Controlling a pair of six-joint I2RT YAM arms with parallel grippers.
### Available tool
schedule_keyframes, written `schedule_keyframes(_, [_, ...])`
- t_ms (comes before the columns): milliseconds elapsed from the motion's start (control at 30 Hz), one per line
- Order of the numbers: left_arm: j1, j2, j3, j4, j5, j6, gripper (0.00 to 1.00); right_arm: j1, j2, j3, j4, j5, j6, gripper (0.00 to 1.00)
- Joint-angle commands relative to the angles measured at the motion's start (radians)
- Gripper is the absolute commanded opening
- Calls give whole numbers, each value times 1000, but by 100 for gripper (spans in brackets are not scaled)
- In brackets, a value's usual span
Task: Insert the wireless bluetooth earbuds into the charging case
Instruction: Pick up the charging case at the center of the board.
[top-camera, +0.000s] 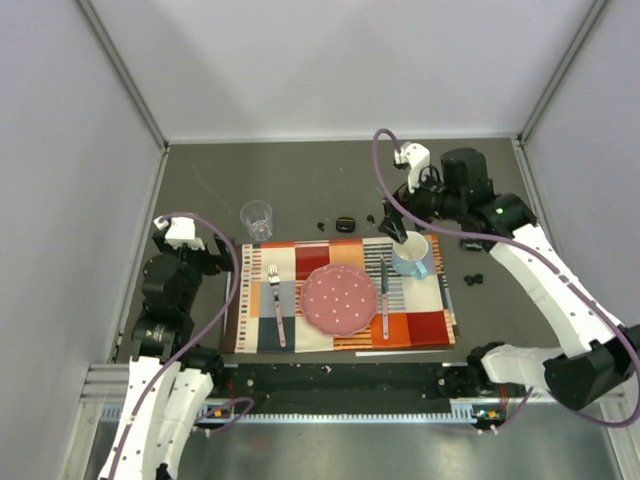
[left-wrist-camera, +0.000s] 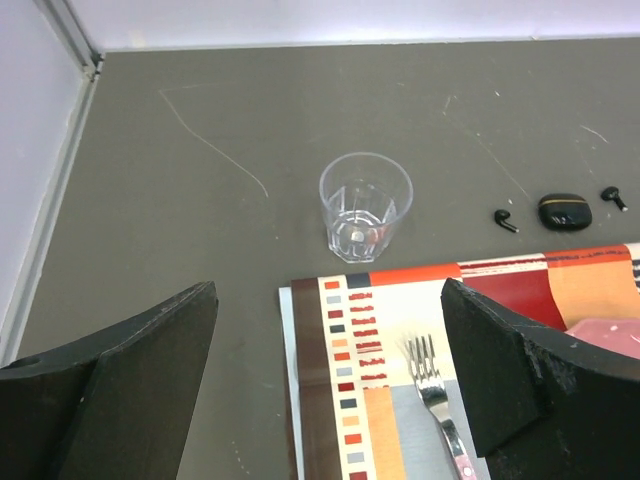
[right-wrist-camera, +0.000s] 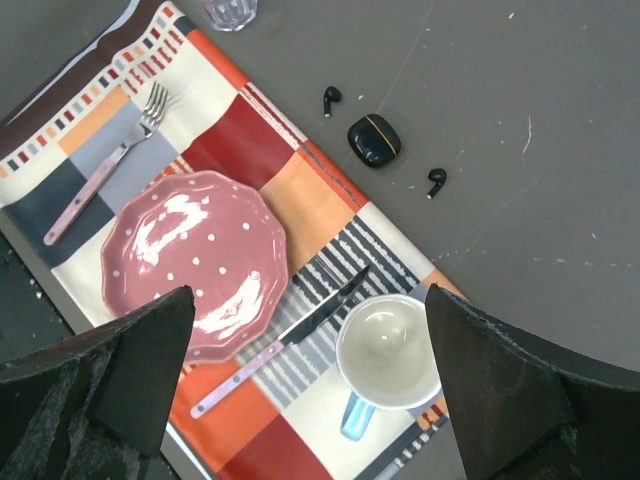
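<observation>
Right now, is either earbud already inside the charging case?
No, the earbuds lie on the table, one each side of the shut charging case.

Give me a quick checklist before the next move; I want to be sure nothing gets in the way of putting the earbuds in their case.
1. Both buds in sight: ok. One earbud and the other earbud lie on the table, either side of the case.
2. Case lid open: not ok, it looks shut.
3. The left gripper open and empty: ok.
4. The right gripper open and empty: ok.
5. Room around the case: ok. The glass and the placemat lie apart from it.
</observation>
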Motion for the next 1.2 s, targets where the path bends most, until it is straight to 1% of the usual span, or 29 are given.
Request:
schedule_keyframes(0, [4, 14, 37, -18, 58, -31, 99, 12, -31, -2, -63, -27, -74, 98])
schedule_keyframes(133, [1, 27, 32, -13, 56, -51, 99, 10, 32, 8, -63, -27, -161, 96])
schedule_keyframes(200, [1, 40, 36, -16, 61, -46, 99, 12, 97, 46, -63, 13, -187, 94])
schedule_keyframes(267, [2, 55, 36, -24, 56, -43, 99, 12, 154, 91, -69, 42, -171, 93])
schedule_keyframes(367, [2, 66, 39, -18, 67, -38, 99, 12, 245, 184, -72, 102, -102, 90])
schedule_keyframes(433, [1, 66, 40, -15, 64, -34, 99, 12, 301, 254, -69, 148, -30, 90])
schedule_keyframes(500, [1, 72, 42, -15, 67, -32, 99, 12, 320, 274, -68, 146, -7, 93])
schedule_keyframes(533, [1, 73, 42, -15, 69, -32, 99, 12, 337, 274, -63, 137, -17, 94])
schedule_keyframes(567, [2, 74, 40, -15, 72, -31, 99, 12, 348, 272, -63, 119, -35, 98])
schedule_keyframes(600, [1, 72, 40, -15, 69, -29, 99, 12, 355, 268, -64, 70, -90, 98])
schedule_keyframes(667, [1, 70, 37, -13, 64, -28, 99, 12, 383, 257, -64, 27, -147, 99])
schedule_keyframes(700, [1, 70, 37, -13, 64, -28, 99, 10, 397, 257, -60, 31, -186, 99])
schedule_keyframes(767, [1, 75, 37, -12, 64, -26, 99, 12, 450, 267, -48, 89, -191, 99])
schedule_keyframes(800, [1, 75, 36, -12, 66, -26, 99, 12, 469, 278, -48, 90, -216, 99])
schedule_keyframes(867, [1, 81, 37, -12, 67, -26, 99, 10, 490, 277, -40, 46, -258, 99])
schedule_keyframes(900, [1, 80, 36, -10, 69, -25, 99, 12, 504, 272, -28, 25, -307, 99])
schedule_keyframes(1033, [2, 81, 31, -6, 72, -22, 99, 15, 515, 238, 98, -8, -352, 99])
schedule_keyframes(1067, [1, 83, 33, -6, 72, -22, 99, 16, 519, 235, 112, -37, -367, 98])
schedule_keyframes(1167, [1, 81, 25, 2, 72, -20, 99, 26, 567, 231, 182, -36, -405, 95])
